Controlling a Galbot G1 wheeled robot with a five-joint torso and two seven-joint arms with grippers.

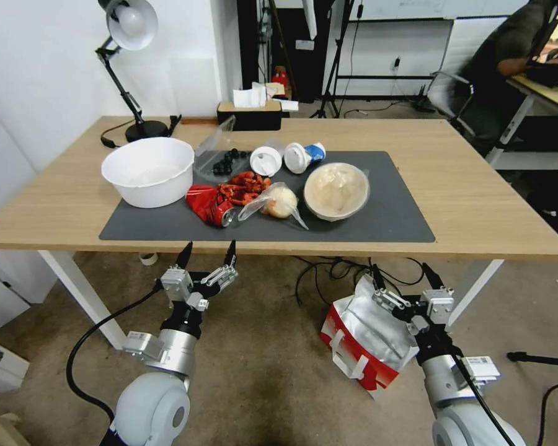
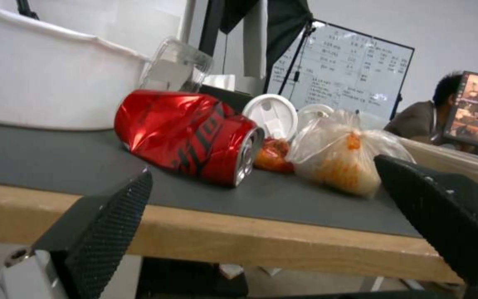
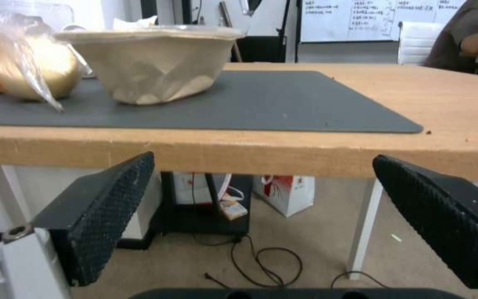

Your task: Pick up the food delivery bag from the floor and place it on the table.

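- While our two arms wait low before it, the large light-wood table (image 1: 477, 204) on white legs carries a dark grey mat (image 1: 390, 217) crowded with food litter, leaving bare wood at its right.
- Our white insulated delivery bag (image 1: 359, 344), red-banded and foil-lined, lies tipped on the beige carpet floor (image 1: 260, 371) just beside our right gripper (image 1: 406, 277), its mouth seemingly toward the table.
- Both our right gripper and left gripper (image 1: 208, 254) hold fingers spread, gripping nothing.

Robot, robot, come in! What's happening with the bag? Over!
Left gripper and right gripper open, empty, before table. Bag on floor under right gripper. Nothing blocking.
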